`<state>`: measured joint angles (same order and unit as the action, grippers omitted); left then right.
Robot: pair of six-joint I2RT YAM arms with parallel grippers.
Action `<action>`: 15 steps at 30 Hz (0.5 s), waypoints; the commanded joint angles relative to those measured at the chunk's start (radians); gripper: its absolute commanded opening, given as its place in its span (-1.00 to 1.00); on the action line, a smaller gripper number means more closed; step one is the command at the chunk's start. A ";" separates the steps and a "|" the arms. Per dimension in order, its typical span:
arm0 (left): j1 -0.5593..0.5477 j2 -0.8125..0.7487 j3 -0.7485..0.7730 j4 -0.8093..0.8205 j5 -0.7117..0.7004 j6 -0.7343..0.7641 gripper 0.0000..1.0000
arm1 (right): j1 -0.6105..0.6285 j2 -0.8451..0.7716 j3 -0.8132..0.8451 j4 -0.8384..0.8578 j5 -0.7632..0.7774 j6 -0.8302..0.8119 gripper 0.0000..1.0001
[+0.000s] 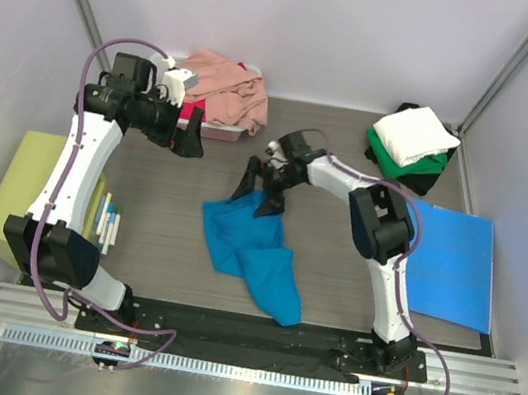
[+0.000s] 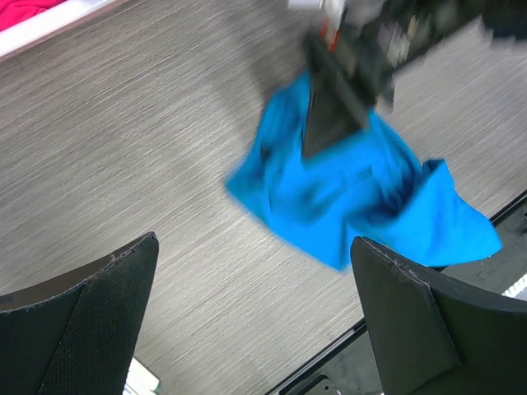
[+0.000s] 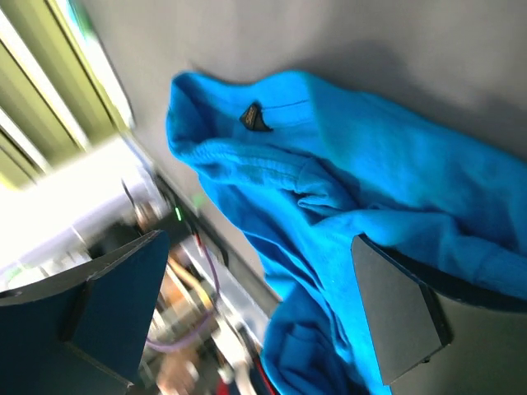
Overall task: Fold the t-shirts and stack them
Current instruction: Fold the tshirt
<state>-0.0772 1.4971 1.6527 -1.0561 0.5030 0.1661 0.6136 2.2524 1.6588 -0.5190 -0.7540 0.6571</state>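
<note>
While the blue shirt point(image 1: 252, 256) lies crumpled mid-table, not yet folded | right gripper point(image 1: 258, 197) hovers released at its far edge, likely poised to pinch it | left gripper point(image 1: 188, 139) released too, well apart, holding nothing

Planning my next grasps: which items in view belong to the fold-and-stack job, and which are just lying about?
Job: crumpled bright teal-blue cloth t-shirt mid-table; salmon pink cloth shirt and magenta-red cloth shirt in the pale bin; folded white shirt on green shirt on black shirt.
Lying about: flat stiff blue rectangular sheet; yellow-green box-like block.
</note>
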 commanded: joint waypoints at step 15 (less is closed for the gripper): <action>0.016 -0.029 0.044 -0.027 0.039 0.024 0.99 | -0.308 0.277 0.576 -0.186 0.150 -0.054 0.99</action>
<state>-0.0696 1.4860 1.6527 -1.0721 0.5171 0.1741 0.2729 2.4741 2.0987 -0.5888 -0.6327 0.6613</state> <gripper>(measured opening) 0.996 0.996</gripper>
